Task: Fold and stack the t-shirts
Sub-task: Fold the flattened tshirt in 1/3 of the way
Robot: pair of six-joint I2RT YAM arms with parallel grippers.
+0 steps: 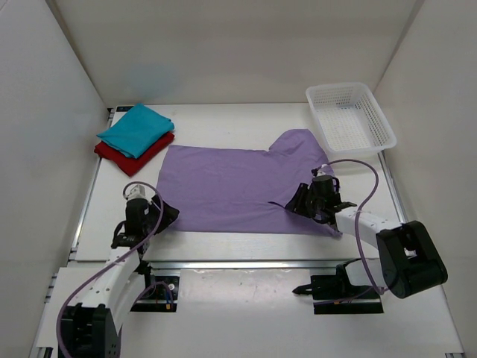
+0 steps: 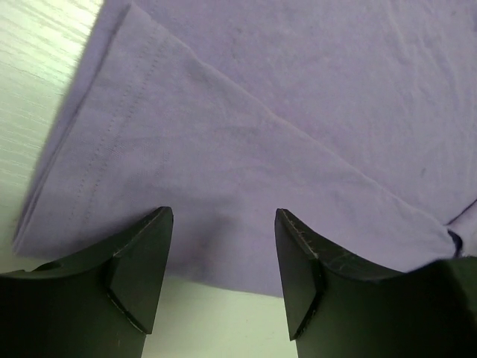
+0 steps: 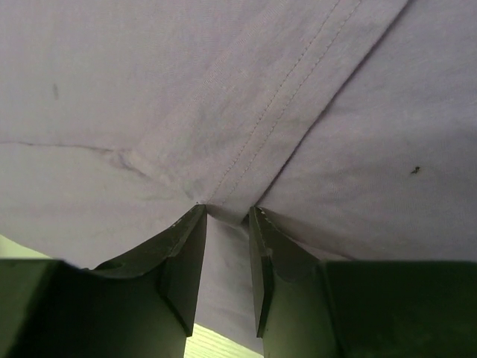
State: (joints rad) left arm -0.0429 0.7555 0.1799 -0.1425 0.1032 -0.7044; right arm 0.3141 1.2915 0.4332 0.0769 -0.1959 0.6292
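The lavender t-shirt (image 1: 231, 186) lies spread flat at the middle of the table (image 1: 223, 119), with one sleeve toward the far right. The left gripper (image 2: 223, 224) hovers over its near-left hem corner, jaws wide apart. The right gripper (image 3: 227, 212) sits at the near-right edge, jaws narrowly parted over a stitched seam. The folded teal t-shirt (image 1: 136, 128) rests on the red t-shirt (image 1: 112, 153) at the far left.
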